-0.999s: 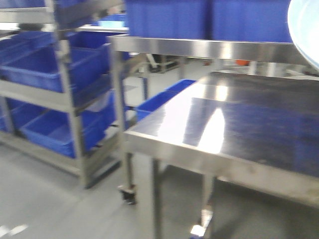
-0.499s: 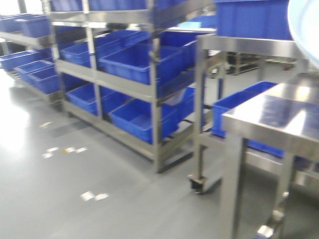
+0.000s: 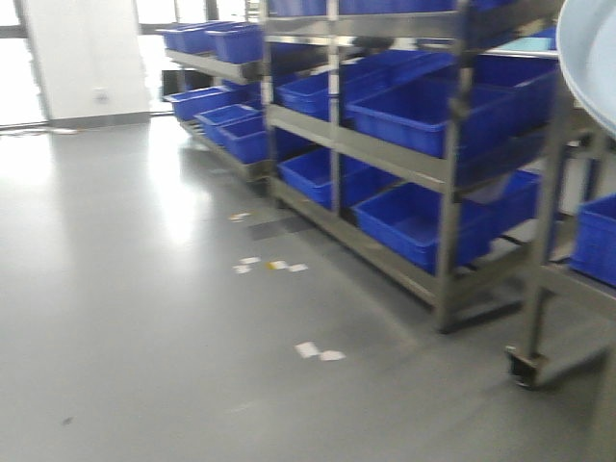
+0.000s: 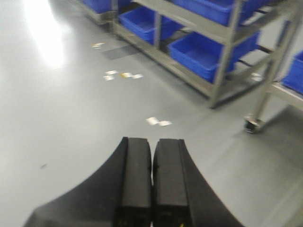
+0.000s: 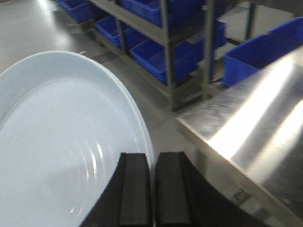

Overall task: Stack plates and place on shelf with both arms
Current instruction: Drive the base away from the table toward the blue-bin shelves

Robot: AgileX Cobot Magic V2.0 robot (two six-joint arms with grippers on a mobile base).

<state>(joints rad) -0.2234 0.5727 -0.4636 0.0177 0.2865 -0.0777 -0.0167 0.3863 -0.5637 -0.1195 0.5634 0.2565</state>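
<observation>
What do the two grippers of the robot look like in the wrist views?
The left gripper and the right gripper are both matte black. Each has two flat, rectangular fingers that widen into curved bases. No cables or markings are visible.

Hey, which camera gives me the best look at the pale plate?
The right wrist view: the plate fills its left half, inner face and rim clear, the rim running in between the fingers of the right gripper. The front view catches only a slice at its top right corner. The left wrist view shows none of it.
</observation>
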